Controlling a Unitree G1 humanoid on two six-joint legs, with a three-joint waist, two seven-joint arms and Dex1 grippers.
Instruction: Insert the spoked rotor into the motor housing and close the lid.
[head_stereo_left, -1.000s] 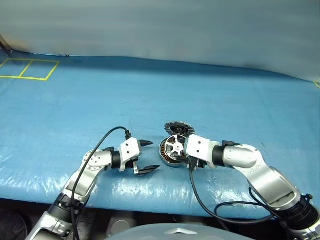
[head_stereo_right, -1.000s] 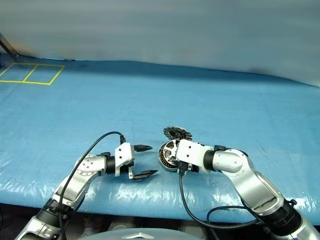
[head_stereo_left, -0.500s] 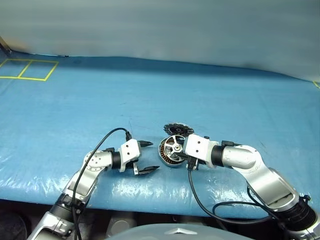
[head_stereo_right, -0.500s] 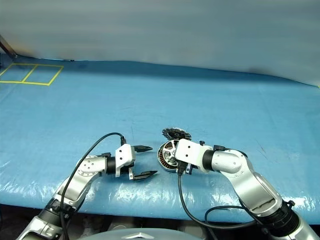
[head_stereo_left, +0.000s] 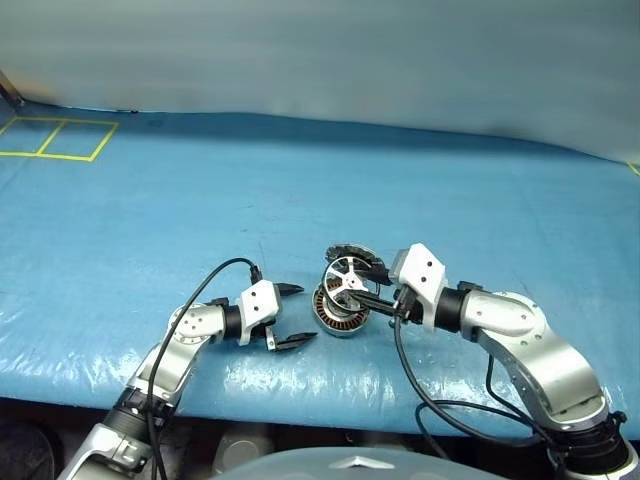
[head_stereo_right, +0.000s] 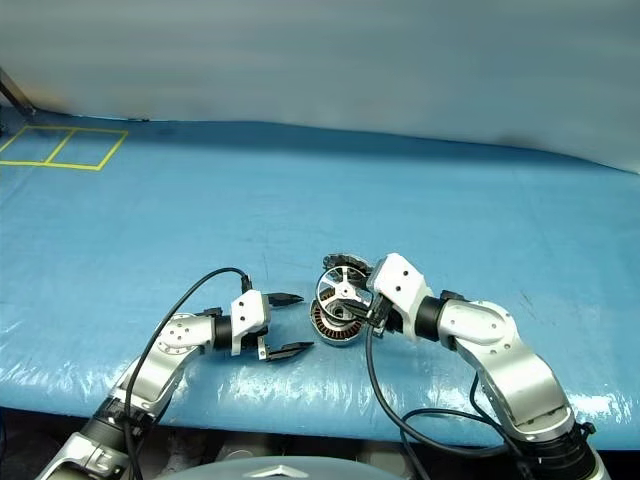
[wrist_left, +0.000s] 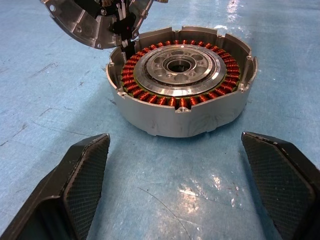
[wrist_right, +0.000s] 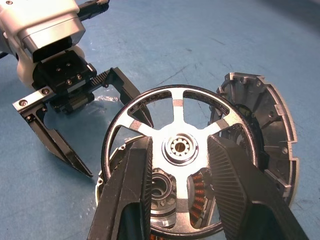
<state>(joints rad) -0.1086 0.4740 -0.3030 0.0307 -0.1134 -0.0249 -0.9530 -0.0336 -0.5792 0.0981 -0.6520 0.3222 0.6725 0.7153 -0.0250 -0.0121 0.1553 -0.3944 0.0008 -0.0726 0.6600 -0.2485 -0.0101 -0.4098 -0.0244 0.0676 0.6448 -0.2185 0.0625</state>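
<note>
Early in the task, judging by the layout: the spoked rotor (wrist_right: 180, 165), a flat wheel with black outer rim and silvery spokes running to a silver hub, held up off the blue plastic-sheeted table (head_stereo_left: 150, 190), tilted on edge, just above and partly over the motor housing (wrist_left: 181, 80), a squat round silver puck with a ring of copper-brown windings around a silver centre. Not yet seated; housing face bare and open in the left wrist view. Right gripper (wrist_right: 175, 165) clenched on the rotor, one black finger either side of the hub across the spokes. Left gripper (head_stereo_left: 290, 314) spread wide and empty, fingers apart, resting low just beside the housing, pointing at it without touching. The lid (wrist_right: 265, 125), a round light-grey metal disc, just behind the housing, tilted against it, ribbed inner face showing. Remaining, by this reading: lowering the rotor flat into the housing, then fetching and fitting the lid. No brand, label or readable writing anywhere; only yellow taped squares (head_stereo_left: 55, 138) at the far left of the table.
</note>
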